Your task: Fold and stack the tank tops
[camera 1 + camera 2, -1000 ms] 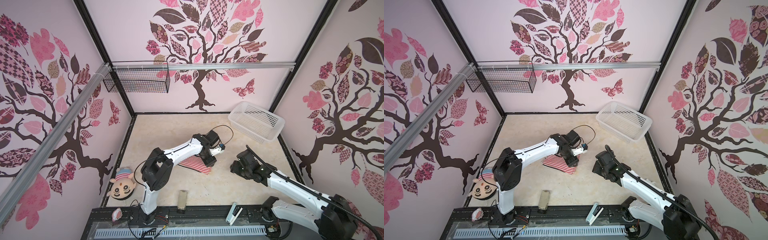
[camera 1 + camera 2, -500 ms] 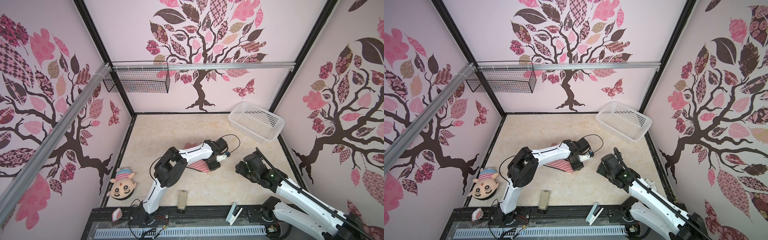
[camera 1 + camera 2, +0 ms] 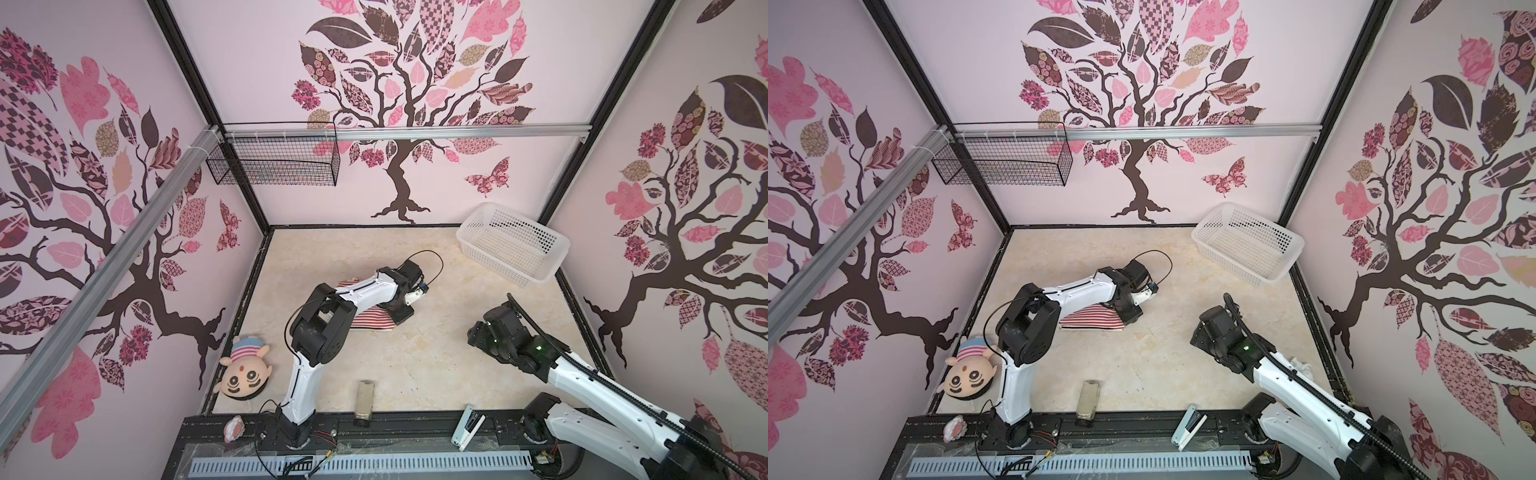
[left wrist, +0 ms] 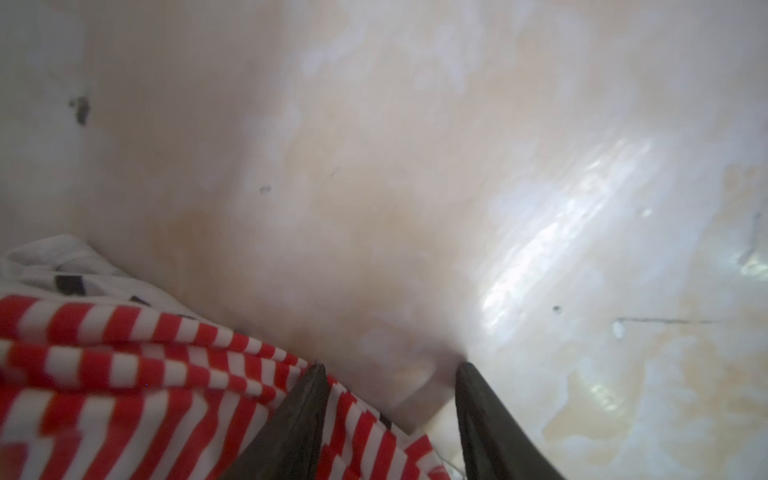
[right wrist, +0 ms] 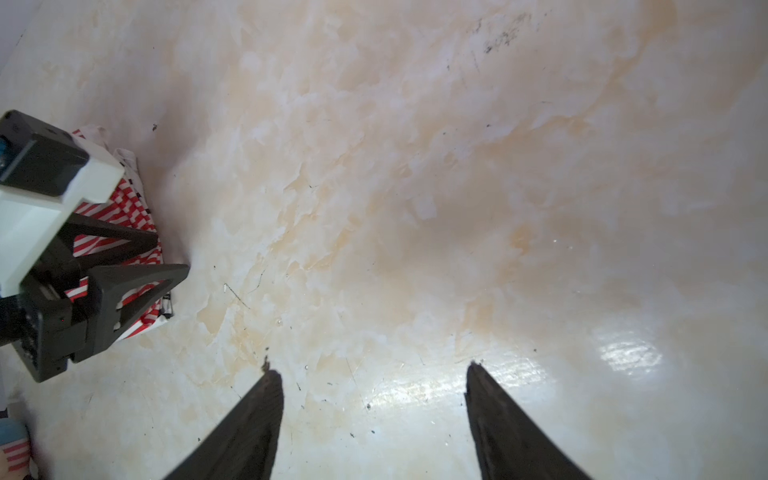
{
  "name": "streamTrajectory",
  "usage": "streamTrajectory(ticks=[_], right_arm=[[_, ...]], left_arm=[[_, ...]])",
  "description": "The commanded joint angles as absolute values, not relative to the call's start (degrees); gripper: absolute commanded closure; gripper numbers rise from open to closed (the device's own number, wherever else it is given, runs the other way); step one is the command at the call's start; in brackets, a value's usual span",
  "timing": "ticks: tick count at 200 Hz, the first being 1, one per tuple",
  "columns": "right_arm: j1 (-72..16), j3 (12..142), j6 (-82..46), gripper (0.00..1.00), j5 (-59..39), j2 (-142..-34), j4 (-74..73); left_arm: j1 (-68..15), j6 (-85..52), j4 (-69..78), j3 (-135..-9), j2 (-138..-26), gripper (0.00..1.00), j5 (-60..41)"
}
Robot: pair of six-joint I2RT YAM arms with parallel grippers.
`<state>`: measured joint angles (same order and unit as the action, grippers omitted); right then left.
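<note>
The red-and-white tank top (image 3: pixel 370 322) (image 3: pixel 1096 320) lies folded on the table's middle, partly under the left arm. A white cloth with black marks (image 4: pixel 66 274), apparently the other of the tank tops, peeks from beneath it. My left gripper (image 4: pixel 388 370) (image 3: pixel 400 316) hangs low over the fold's right edge, open. One of its fingers (image 4: pixel 307 399) rests over the stripes, and a cloth corner lies loose between the jaws. My right gripper (image 5: pixel 372 374) (image 3: pixel 478 332) stands open over bare table, right of the garments.
A white lattice basket (image 3: pixel 513 245) leans in the back right corner. A plush doll head (image 3: pixel 245 374) lies at the front left. A small metal box (image 3: pixel 365 395) and a white stapler-like item (image 3: pixel 467 426) sit at the front edge. A black wire basket (image 3: pixel 274 166) hangs on the back wall.
The left gripper swung a little to the right along the garment and came back to its right edge, its elbow shifting. The right arm has barely moved.
</note>
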<state>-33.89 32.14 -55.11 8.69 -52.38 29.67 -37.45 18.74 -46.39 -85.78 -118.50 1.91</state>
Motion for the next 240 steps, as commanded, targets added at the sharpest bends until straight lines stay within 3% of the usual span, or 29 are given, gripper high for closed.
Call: streamTrajectory(ticks=[1,82,126,172,208,233,240], right_arm=[[-33.6,33.2,-54.2,0.28,7.7,-54.1,28.3],[-33.6,35.3,-51.9,0.28,6.6,-58.5,25.8],[-33.1,39.3,-48.7,0.27,8.2,-61.8,27.4],[-21.7,43.4,-40.8,0.25,3.1,-64.1,27.3],[-5.5,47.0,-30.2,0.20,-0.7,-66.5,24.5],[0.3,48.4,-27.3,0.17,1.4,-67.4,19.5],[0.4,47.5,-26.8,0.17,2.5,-67.0,16.3]], left_arm=[[-34.0,19.9,-47.1,-82.9,-116.0,0.46,1.7],[-21.1,23.4,-47.7,-75.5,-108.8,0.46,-0.7],[-20.0,23.8,-50.1,-71.6,-100.1,0.46,-5.7],[-18.9,18.3,-48.2,-69.2,-89.6,0.45,-12.0],[-11.7,10.5,-29.2,-57.9,-79.2,0.23,-13.1],[-3.3,4.2,-15.9,-51.5,-75.1,0.16,-14.7],[-1.1,2.3,-11.8,-49.2,-74.7,0.09,-15.1]])
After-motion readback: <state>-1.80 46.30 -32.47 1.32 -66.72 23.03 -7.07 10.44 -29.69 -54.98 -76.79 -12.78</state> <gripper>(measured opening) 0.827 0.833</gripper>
